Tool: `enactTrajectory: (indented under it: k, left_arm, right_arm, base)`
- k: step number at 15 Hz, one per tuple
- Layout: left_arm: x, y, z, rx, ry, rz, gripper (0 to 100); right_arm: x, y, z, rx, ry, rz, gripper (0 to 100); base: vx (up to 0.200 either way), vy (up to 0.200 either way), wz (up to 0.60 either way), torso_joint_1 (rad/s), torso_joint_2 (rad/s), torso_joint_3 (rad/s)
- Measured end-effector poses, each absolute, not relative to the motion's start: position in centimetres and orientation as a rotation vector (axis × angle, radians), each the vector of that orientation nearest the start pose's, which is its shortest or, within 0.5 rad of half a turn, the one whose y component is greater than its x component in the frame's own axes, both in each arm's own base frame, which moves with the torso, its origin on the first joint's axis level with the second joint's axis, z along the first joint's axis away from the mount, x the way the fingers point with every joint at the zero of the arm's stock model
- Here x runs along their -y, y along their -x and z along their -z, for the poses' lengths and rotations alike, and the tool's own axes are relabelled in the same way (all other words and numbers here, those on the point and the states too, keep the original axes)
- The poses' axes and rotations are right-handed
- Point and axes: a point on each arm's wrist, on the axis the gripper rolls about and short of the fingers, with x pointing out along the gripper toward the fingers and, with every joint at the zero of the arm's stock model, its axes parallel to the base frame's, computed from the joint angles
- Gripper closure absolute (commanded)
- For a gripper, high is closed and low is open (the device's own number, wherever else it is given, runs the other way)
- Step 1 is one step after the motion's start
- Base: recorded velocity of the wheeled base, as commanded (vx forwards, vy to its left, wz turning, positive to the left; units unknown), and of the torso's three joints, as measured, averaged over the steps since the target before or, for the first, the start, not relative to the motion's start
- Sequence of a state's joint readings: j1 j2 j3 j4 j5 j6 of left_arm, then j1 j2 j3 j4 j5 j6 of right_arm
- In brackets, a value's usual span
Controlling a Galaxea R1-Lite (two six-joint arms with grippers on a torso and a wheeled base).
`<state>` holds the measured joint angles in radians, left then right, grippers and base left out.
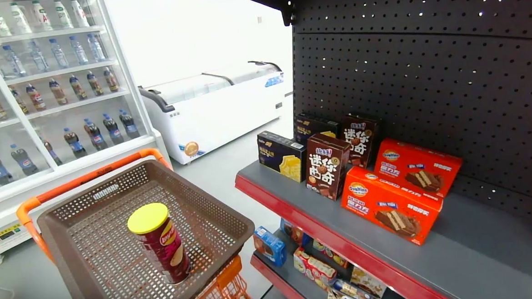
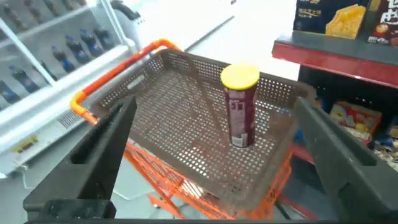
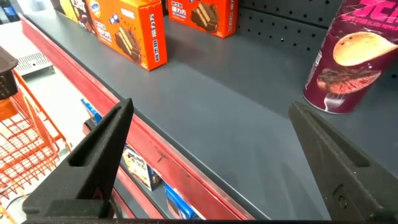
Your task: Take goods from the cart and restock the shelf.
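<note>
- Picking from the cart is the step in hand. One chip can (image 1: 159, 244) with a yellow lid stands upright on the mesh floor of the brown cart basket (image 1: 98, 254), on the side nearer the shelf.
- Left gripper (image 2: 214, 106): jaws spread wide, holding nothing. It is still short of the basket, aimed at the can, which stands farther out between the lines of the two fingers. There is no contact.
- Right gripper (image 3: 211, 106): jaws spread wide, holding nothing. It sits over the front of the grey shelf deck (image 3: 236, 118), near a second chip can (image 3: 348, 59) that already stands on the deck, and apart from it.
- Shelf state: orange wafer boxes (image 1: 389, 204) and dark brown boxes (image 1: 327, 164) occupy one part of the deck. Bare deck lies between the orange boxes and the shelved can.
- Progress, as judged: one can is shelved and one is left in the basket, so the task looks close to its end.
- Next move, as judged: bring the left gripper forward, centre the jaws on the can body below the lid, and close squarely. The can is tall and narrow on a perforated floor, so a glancing touch from one finger could tip it.
- Placement, as judged: carry the can upright over the basket rim and the red shelf edge (image 1: 297, 216), then set it on the bare deck beside the other can.
</note>
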<state>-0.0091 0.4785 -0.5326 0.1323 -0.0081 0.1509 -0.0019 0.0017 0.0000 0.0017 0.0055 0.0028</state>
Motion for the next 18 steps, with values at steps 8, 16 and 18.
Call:
enactTrajectory:
  k: [8,16,18]
  left_arm:
    - [-0.2,-14.1,-17.6,-0.294,-0.056,0.151,0]
    - [-0.5,-21.1,-9.3,-0.342,-0.036,0.223,0]
    - [-0.4,-22.5,-7.6,-0.361,-0.036,0.24,0]
  right_arm:
    - [0.0,2.3,-7.5,-0.003,-0.003,-0.004,0]
    - [0.0,2.3,-7.5,-0.003,-0.003,-0.004,0]
    - [0.0,2.3,-7.5,-0.003,-0.003,-0.004,0]
  base:
    - [0.0,0.0,0.0,0.0,0.0,0.0]
    - [0.0,0.0,0.0,0.0,0.0,0.0]
    - [0.0,0.0,0.0,0.0,0.0,0.0]
